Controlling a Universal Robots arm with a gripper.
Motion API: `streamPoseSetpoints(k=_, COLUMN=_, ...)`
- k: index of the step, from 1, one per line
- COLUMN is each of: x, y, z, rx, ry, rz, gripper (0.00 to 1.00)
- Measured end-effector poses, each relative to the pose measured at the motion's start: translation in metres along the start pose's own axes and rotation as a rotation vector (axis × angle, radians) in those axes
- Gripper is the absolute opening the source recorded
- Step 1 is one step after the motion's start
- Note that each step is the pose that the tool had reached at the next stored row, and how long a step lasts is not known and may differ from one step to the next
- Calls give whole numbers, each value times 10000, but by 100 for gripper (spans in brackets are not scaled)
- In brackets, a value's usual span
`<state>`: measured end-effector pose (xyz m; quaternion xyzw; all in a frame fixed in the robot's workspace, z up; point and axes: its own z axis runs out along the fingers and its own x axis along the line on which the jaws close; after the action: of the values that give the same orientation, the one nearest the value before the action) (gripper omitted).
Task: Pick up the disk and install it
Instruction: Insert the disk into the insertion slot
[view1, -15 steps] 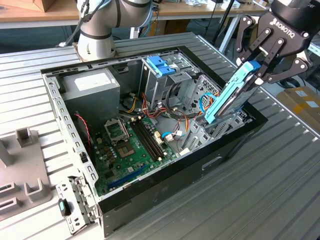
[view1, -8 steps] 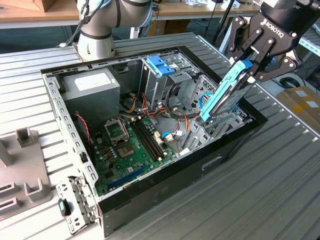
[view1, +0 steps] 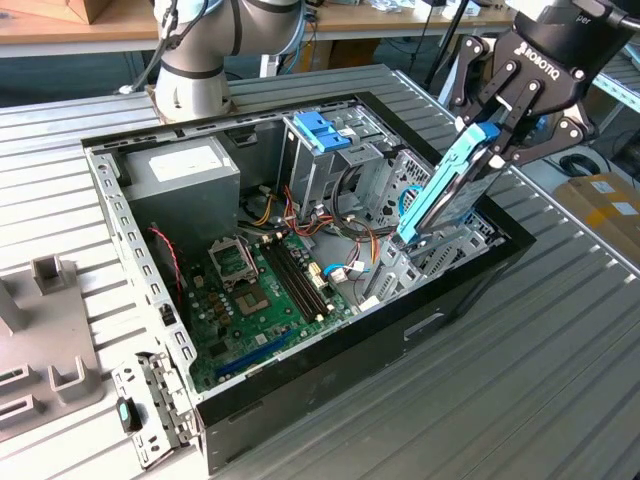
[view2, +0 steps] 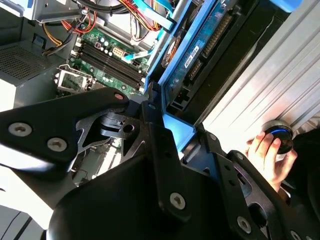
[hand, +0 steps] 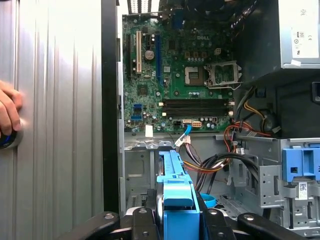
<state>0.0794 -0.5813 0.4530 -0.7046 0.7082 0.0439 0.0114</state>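
Picked up: flat silver hard drive in blue plastic frame (view1: 445, 190), clamped tilted in black pincer (view1: 490, 135); above open black computer case (view1: 400, 330), not seated.

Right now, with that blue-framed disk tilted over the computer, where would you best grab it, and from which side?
By its upper blue end, from above, where the claw grips it. The disk leans with its lower end in the computer case, leaving the top end free; its thin flat shape suits a pinch across the faces.
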Motion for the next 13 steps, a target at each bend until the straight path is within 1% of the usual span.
streamPoseSetpoints(k=6, x=3, y=-1, z=26, rx=0, ry=0, rz=0, gripper=37)
streamPoseSetpoints(k=13, x=10, y=-2, z=74, rx=0, ry=0, rz=1, gripper=37)
